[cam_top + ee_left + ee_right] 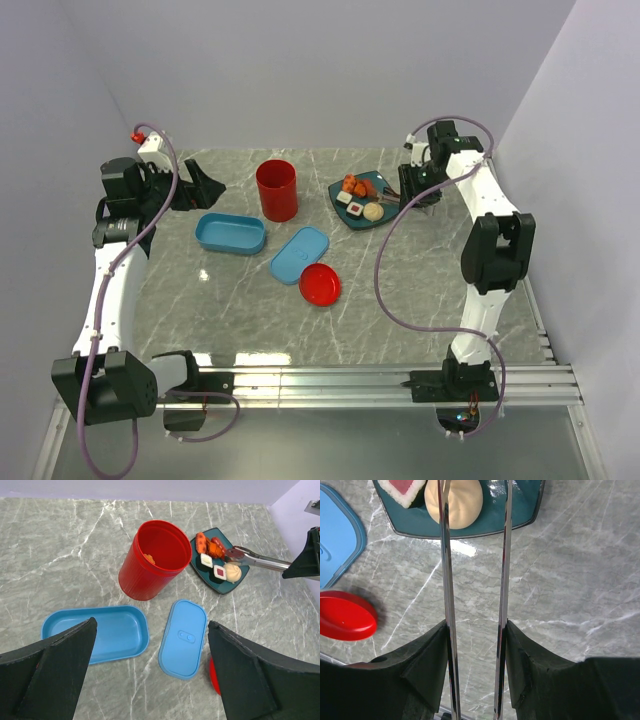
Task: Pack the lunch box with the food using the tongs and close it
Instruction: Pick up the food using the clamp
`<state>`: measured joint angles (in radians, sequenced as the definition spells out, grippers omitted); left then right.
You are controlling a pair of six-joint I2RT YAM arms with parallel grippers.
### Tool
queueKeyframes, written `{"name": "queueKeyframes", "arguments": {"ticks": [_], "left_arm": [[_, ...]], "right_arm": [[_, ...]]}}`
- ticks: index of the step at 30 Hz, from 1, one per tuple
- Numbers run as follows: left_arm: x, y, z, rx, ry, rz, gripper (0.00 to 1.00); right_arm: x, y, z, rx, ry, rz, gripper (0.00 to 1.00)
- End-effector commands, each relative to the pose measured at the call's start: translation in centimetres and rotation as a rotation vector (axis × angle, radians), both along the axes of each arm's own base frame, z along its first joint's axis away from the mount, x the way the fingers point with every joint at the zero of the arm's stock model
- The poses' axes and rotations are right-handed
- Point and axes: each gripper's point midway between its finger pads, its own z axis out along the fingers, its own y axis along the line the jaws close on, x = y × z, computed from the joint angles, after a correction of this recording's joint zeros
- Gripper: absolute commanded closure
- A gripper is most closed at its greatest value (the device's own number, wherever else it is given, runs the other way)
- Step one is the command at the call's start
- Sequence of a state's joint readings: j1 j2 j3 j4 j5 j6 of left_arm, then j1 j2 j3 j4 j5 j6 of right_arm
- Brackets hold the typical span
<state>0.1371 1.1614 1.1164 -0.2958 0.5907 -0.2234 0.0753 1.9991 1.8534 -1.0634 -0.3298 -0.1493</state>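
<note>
So: grey counter (430, 300) w/ open lunch box (230, 233) left of centre, lid (299, 254) flat just beside it. Red cup (277, 189) behind. Over the box, left fingers (65, 655) spread wide, holding nothing. At far right, right fingers (437, 645) clamp tongs (255, 560), approx half shut. Tong tips over teal plate (492, 515) w/ food (212, 560), by bun (462, 500).

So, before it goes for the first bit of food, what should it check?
1. Right end effector clamps the tongs: ok.
2. The lunch box is open with nothing inside: ok.
3. The lid is off, lying flat beside the box: ok.
4. Tong tips are over the teal plate, by the beige ball: ok.
5. A piece is caught between the tips: cannot tell.
6. Left end effector is open and holds nothing: ok.
</note>
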Motion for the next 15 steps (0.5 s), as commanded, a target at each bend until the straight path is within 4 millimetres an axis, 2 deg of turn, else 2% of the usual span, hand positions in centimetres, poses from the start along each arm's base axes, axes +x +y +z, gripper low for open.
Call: {"name": "queueKeyframes", "arguments": {"ticks": [1, 6, 15], "left_arm": [[0.3, -0.1, 0.8, 0.001, -0.043, -0.017, 0.01], [0.4, -0.1, 0.7, 0.001, -0.043, -0.019, 0.0], [0.5, 0.0, 0.5, 0.004, -0.038, -0.017, 0.01]], "right_arm": [[0.9, 0.9, 1.8, 0.013, -0.052, 0.016, 0.48], [1.5, 1.3, 1.5, -0.006, -0.056, 0.018, 0.48], [2.3, 0.1, 0.6, -0.118, -0.063, 0.014, 0.51]]}}
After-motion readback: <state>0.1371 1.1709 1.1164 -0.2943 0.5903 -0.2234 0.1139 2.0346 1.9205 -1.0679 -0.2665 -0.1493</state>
